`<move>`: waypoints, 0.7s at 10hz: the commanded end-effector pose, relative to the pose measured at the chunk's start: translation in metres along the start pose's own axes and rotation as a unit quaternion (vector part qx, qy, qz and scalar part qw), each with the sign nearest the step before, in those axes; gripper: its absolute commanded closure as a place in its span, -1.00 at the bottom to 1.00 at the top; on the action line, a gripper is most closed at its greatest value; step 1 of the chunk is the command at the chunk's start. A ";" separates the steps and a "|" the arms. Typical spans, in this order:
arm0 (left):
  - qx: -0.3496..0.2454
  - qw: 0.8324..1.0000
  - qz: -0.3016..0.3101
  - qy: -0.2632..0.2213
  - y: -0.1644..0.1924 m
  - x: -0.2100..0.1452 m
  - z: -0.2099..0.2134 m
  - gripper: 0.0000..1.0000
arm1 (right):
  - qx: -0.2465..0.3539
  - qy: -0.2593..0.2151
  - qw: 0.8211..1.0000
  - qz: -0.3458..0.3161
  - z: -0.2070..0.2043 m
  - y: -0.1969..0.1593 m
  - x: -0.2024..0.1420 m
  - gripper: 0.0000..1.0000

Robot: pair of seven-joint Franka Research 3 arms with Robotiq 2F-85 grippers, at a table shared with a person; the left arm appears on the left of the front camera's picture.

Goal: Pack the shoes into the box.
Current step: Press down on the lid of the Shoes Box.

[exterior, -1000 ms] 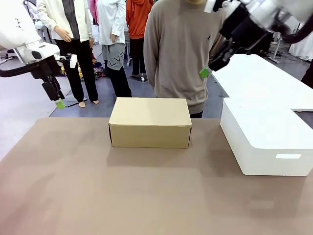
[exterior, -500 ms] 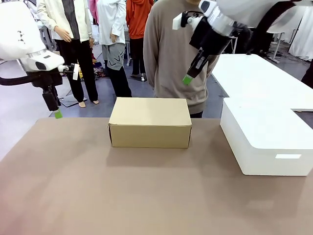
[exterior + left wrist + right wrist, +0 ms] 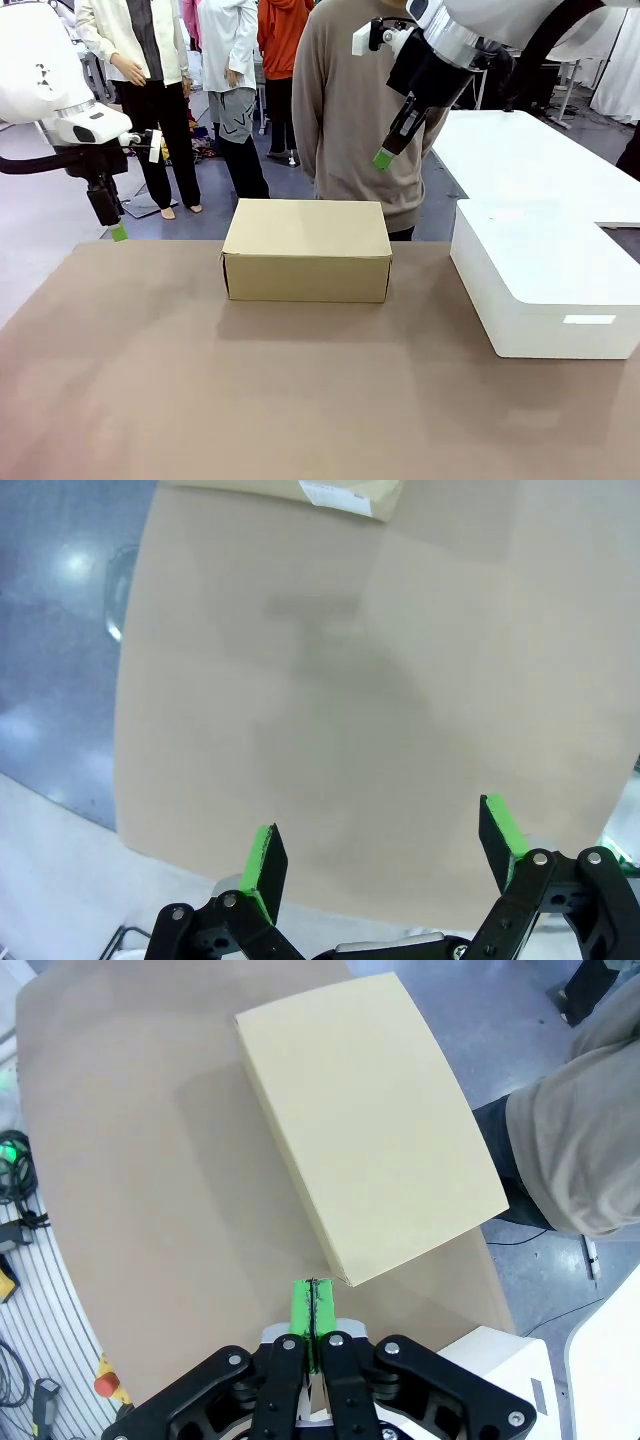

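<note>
Barely begun: the box [image 3: 306,249] sits lidded; my right pincer [image 3: 381,159] hangs pinched empty, my left pincer [image 3: 385,850] spread wide.

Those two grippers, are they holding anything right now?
Nothing. The left gripper is open and empty; the right gripper is shut on nothing, above the closed box.

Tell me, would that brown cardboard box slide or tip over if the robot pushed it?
The closed tan cardboard box would probably slide, not tip: it sits low and wide, flat on the smooth brown table. Its sharp edges suggest fairly stiff walls, though the lid might dent. Weight is hard to judge while it's closed.
</note>
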State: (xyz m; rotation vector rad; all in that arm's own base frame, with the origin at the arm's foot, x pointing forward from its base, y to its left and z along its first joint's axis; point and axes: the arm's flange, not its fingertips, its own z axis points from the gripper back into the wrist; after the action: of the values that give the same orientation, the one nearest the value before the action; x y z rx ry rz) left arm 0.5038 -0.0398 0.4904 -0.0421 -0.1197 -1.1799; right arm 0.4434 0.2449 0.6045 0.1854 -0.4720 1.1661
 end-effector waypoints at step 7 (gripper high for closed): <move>-0.008 1.000 -0.003 -0.006 0.002 -0.001 0.002 -1.00 | -0.016 0.048 0.985 -0.168 -0.057 -0.057 0.083 1.00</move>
State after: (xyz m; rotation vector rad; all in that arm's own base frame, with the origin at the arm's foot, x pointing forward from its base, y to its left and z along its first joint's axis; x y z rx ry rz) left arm 0.5044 -0.0407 0.4897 -0.0433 -0.1185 -1.1816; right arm 0.5110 0.2948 0.5891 0.2145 -0.3872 0.8712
